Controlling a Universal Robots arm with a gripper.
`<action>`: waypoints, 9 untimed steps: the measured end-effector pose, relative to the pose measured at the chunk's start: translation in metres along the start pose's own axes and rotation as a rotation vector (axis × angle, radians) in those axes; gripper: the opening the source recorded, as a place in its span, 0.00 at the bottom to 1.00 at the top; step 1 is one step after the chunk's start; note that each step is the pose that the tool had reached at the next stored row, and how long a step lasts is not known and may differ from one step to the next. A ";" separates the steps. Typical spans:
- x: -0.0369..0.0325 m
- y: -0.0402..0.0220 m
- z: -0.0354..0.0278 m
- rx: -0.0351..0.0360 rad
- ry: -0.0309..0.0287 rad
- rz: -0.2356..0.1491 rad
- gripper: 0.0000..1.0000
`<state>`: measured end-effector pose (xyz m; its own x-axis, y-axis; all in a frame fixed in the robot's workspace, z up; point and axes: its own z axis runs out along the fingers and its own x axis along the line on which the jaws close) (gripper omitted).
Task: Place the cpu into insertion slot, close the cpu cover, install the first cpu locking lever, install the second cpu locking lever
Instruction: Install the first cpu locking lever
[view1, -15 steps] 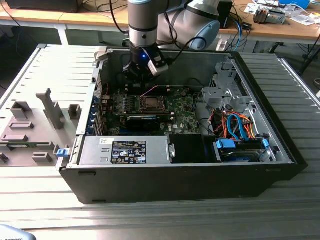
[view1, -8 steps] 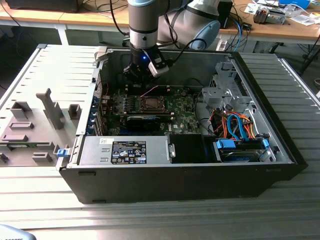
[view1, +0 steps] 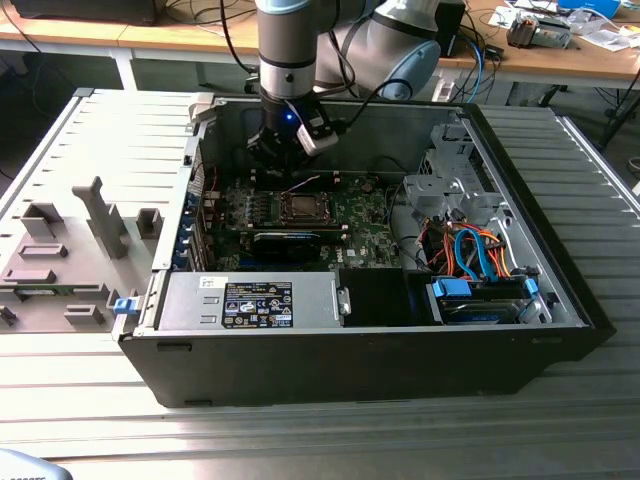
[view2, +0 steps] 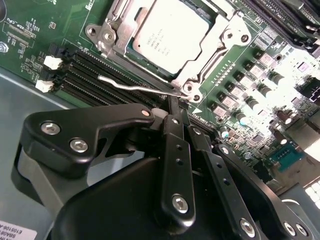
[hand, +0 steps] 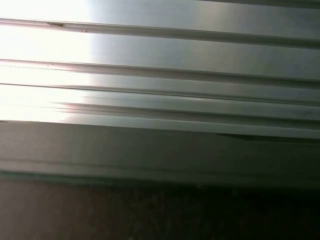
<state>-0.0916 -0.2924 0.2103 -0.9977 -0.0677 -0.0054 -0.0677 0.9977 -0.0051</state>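
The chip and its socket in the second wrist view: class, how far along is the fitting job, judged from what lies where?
Done: the chip sits in the socket, and the metal cover frame lies closed around it. In hand: the claw is down at the socket's corner, its closed tips at a thin silver lever that stands out sideways across the memory slots. Left: that lever does not look latched; the other lever's state cannot be told.

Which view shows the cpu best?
The second wrist view: the cpu sits close up in the socket, framed by the cover, just beyond the gripper. In the exterior view it is a small square on the board. The first wrist view faces ribbed metal.
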 end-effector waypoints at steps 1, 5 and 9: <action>-0.0001 0.0000 0.0002 -0.0001 -0.0001 0.000 0.11; -0.0019 -0.0001 0.0012 0.0001 0.0000 0.000 0.11; -0.0054 -0.0003 0.0023 0.0010 0.0002 0.000 0.11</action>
<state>-0.0861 -0.2924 0.2081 -0.9977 -0.0679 -0.0053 -0.0679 0.9977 -0.0061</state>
